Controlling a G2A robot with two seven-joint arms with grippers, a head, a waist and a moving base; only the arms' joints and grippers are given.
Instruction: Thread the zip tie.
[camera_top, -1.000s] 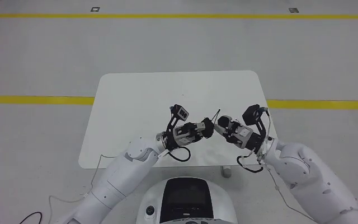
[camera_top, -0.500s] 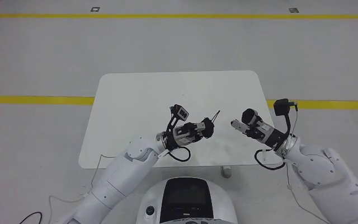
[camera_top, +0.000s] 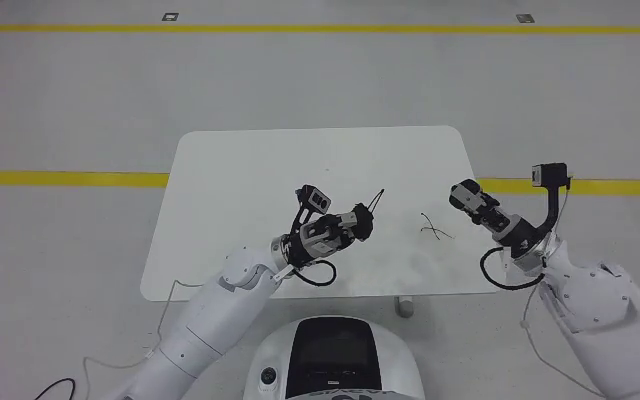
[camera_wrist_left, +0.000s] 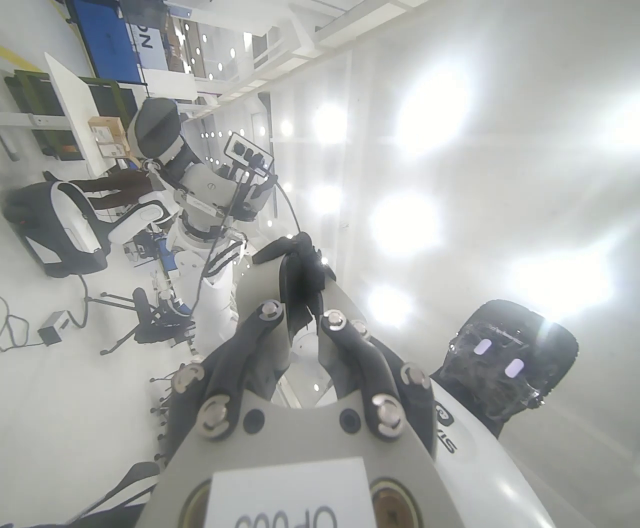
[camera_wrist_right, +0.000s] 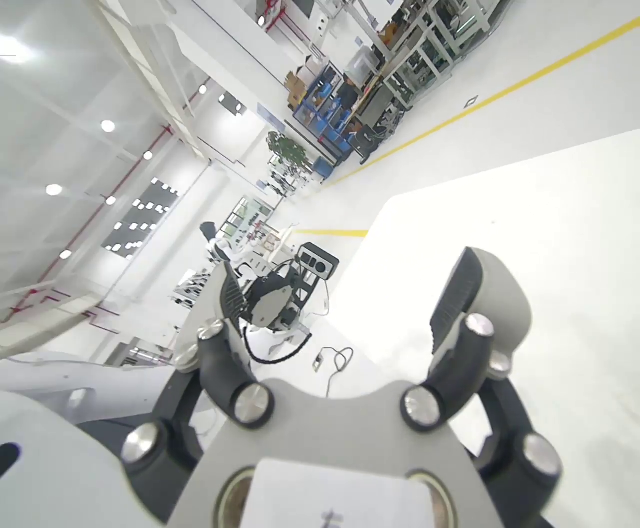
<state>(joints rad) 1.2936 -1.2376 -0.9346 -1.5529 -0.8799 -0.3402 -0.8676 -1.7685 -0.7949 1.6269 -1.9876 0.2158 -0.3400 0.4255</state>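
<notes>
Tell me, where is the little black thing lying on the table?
In the top view, the black thing lies loose on the table, on its right side, between the left gripper and the right gripper, nearer the right one.

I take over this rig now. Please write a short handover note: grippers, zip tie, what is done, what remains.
Left gripper: jaws shut on the zip tie, above the table, tail sticking out free.
Right gripper: jaws open, empty, near the table's right edge.
A thin black piece, perhaps a second tie, lies on the table between them.
Done: tie grasped. Left: threading, as far as can be told.
</notes>
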